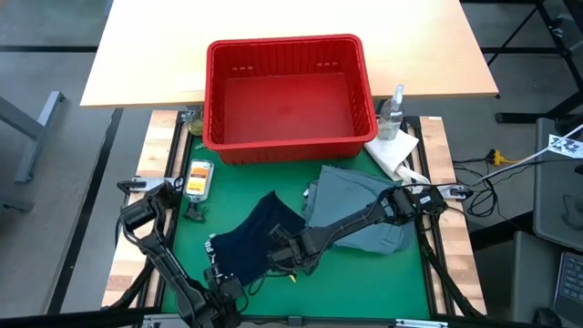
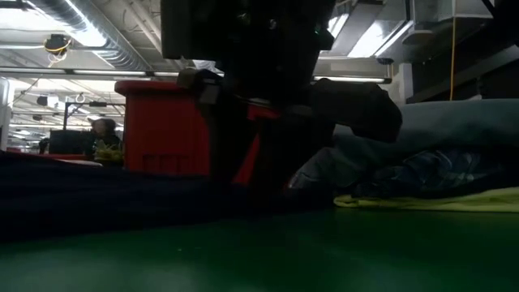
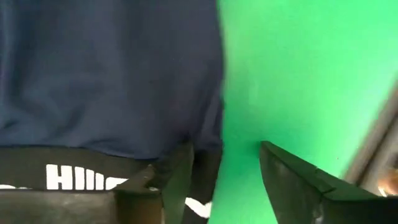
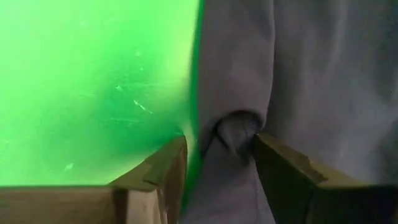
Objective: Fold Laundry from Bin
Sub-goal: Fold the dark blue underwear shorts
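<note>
Landmark: the rectangular red plastic bin with slotted walls [image 1: 357, 91] is taken as the reference; it stands at the far edge of the green mat on the counter [image 1: 364, 282].
Bin contents: nothing is seen inside the bin in the high view.
Laundry: the dark navy garment [image 1: 250, 239] is spread on the mat on the near side of the bin; the large grey-blue garment [image 1: 351, 196] lies beside it, nearer the bin. A yellow edge [image 2: 430, 203] is glimpsed under the grey-blue cloth in the low view.
Left gripper: the left gripper [image 3: 217, 186] is seen with its jaws apart at the navy garment's near edge, farthest from the bin, nothing held.
Right gripper: the right gripper [image 4: 217, 165] is seen with its jaws apart astride a pinched ridge of navy cloth, not closed on it.
Step in hand: a fold of the navy garment seems under way.
Technique: only a single layer at the hem should be pinched, and the cloth should be lifted low and laid flat so no crease is dragged across the mat.
</note>
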`<state>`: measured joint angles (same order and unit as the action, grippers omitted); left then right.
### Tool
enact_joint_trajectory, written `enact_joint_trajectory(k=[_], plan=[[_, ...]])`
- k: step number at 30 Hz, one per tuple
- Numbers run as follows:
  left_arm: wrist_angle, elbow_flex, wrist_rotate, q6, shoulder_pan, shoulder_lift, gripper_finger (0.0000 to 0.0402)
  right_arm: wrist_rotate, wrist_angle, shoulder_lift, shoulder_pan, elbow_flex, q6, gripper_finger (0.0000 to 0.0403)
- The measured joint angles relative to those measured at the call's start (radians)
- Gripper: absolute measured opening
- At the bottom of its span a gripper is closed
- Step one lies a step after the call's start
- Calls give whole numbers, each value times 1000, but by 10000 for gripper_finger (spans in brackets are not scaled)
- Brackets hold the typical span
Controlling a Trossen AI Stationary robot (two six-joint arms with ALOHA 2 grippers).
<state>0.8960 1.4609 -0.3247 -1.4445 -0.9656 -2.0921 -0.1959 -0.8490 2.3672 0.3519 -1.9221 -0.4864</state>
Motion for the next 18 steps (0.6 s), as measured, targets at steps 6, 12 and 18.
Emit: enact_joint_trajectory(k=[6,12,18], plan=[[43,0,2,-45,17,-2,116,3,-10,2,2,0,8,137],[62,0,0,-73,24,-3,20,7,-19,4,3,-1,11,37],[158,57,92,-75,24,-6,3,64,-24,-3,1,-3,52,23]])
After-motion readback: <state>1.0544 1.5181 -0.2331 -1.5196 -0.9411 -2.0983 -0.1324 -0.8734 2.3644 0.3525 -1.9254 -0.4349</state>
